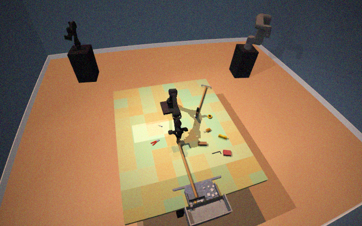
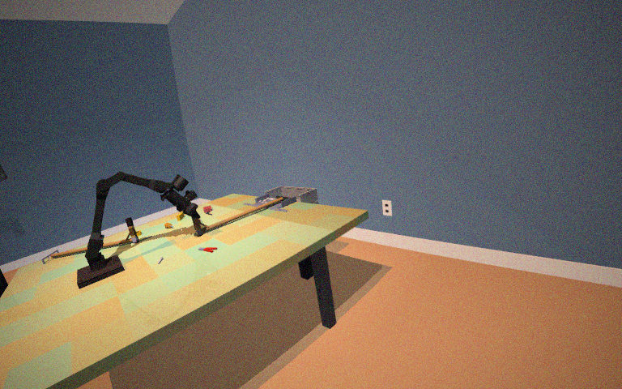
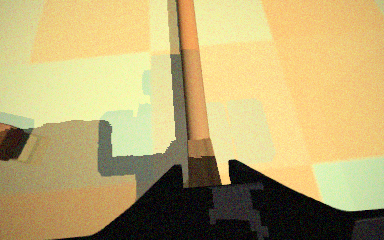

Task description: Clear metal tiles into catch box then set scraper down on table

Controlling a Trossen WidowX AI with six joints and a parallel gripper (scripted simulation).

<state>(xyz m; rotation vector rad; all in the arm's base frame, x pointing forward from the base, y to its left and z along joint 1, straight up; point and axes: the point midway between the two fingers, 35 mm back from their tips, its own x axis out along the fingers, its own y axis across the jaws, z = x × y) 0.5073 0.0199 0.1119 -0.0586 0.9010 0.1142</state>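
Observation:
My gripper [image 1: 178, 141] [image 2: 198, 232] [image 3: 205, 169] is shut on the near end of the long scraper's wooden handle [image 1: 187, 167] [image 2: 243, 214] [image 3: 194, 90], low over the table. The scraper's dark blade [image 1: 196, 198] is on the left part of the steel bench plate [image 1: 191, 189], near its far edge. Several pale tiles [image 1: 212, 189] lie on the plate's right part. Several more tiles, one of them orange, are just past the blade at the left, by the catch box's near wall. The catch box [image 1: 210, 210] [image 2: 302, 192] adjoins the plate's far end; one or more tiles show near its left end.
A second long-handled tool [image 1: 202, 98] [image 2: 78, 250] lies beside the arm's base, with a dark upright piece [image 1: 197, 112] [image 2: 129, 229] at its end. Red pliers [image 1: 155, 142] [image 2: 208, 250] lie left of the handle. A brown block [image 1: 202, 143], hex key, red block [image 1: 226, 152] and yellow items [image 1: 222, 136] lie right.

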